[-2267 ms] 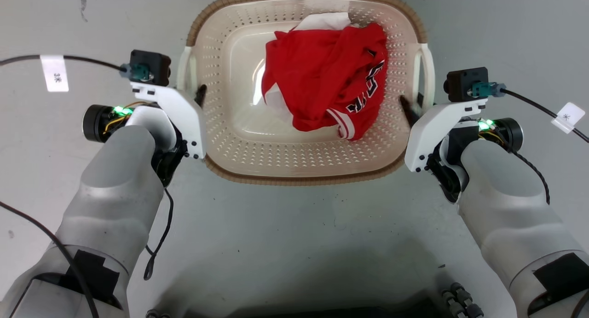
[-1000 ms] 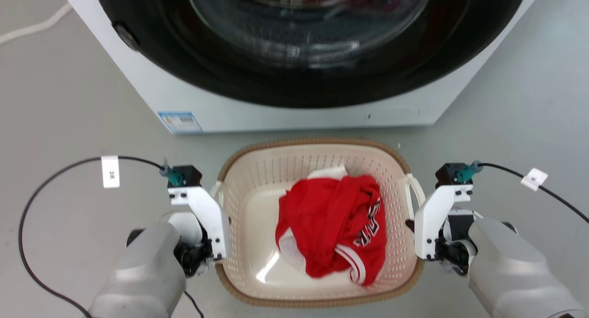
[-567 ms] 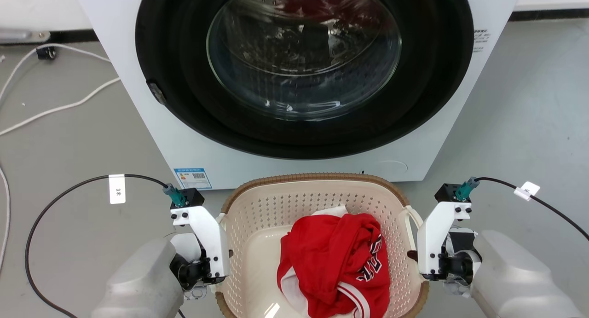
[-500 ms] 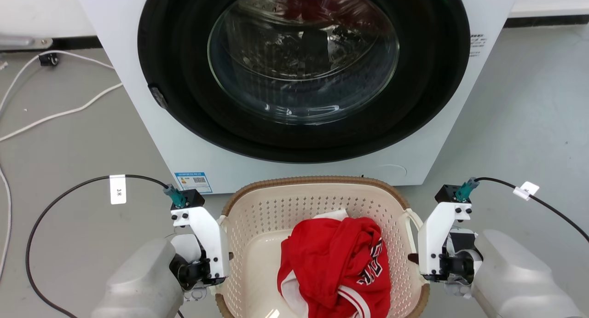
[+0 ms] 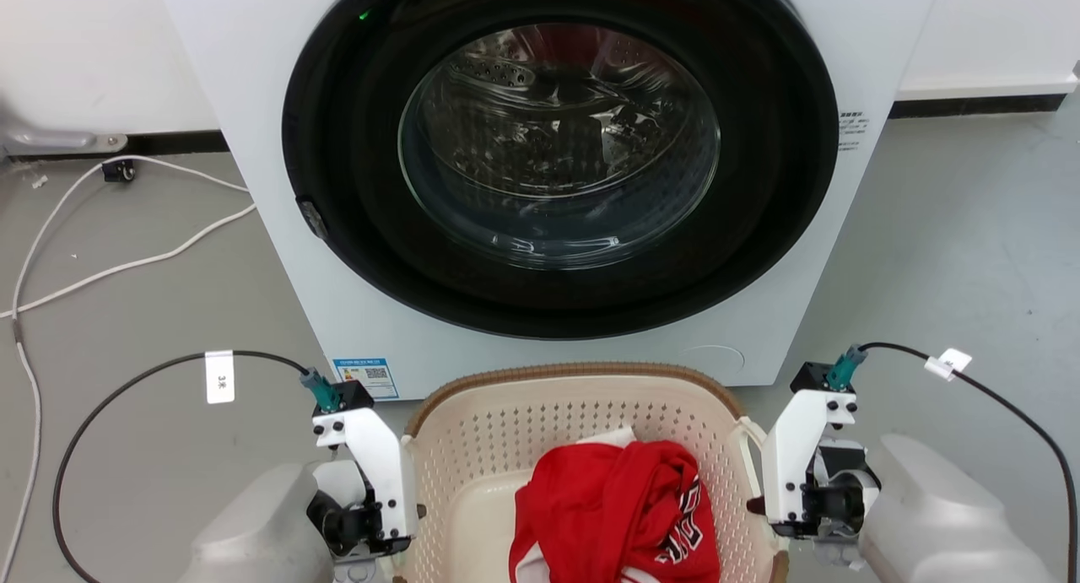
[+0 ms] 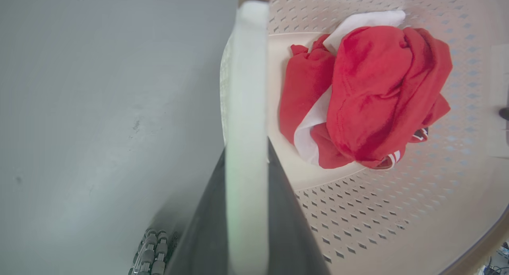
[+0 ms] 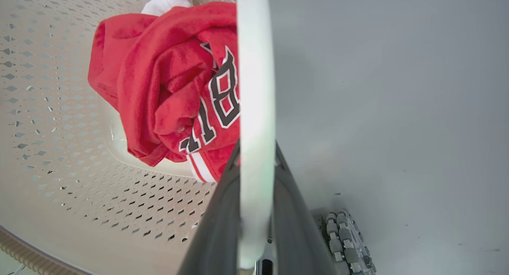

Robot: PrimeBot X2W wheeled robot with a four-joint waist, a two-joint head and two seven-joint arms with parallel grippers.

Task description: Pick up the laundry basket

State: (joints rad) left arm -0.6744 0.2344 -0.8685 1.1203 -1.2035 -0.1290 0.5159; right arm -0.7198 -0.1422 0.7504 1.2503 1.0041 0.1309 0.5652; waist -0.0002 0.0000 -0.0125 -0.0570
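Close behind the cream-white perforated plastic laundry basket (image 5: 574,372), whose white side handles (image 6: 246,68) are pinched by the left gripper (image 6: 246,151) and right gripper (image 7: 256,147), a white front-loading washing machine (image 5: 557,144) is seen.

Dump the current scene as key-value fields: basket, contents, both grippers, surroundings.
basket: laundry basket, cream, perforated, brown rim, just in front of the washing machine
contents: crumpled red jersey with a white cloth partly under it
left gripper: fingers closed on either side of the left handle
right gripper: fingers closed on either side of the right handle
machine door: shut, round glass window in a dark ring
floor: grey
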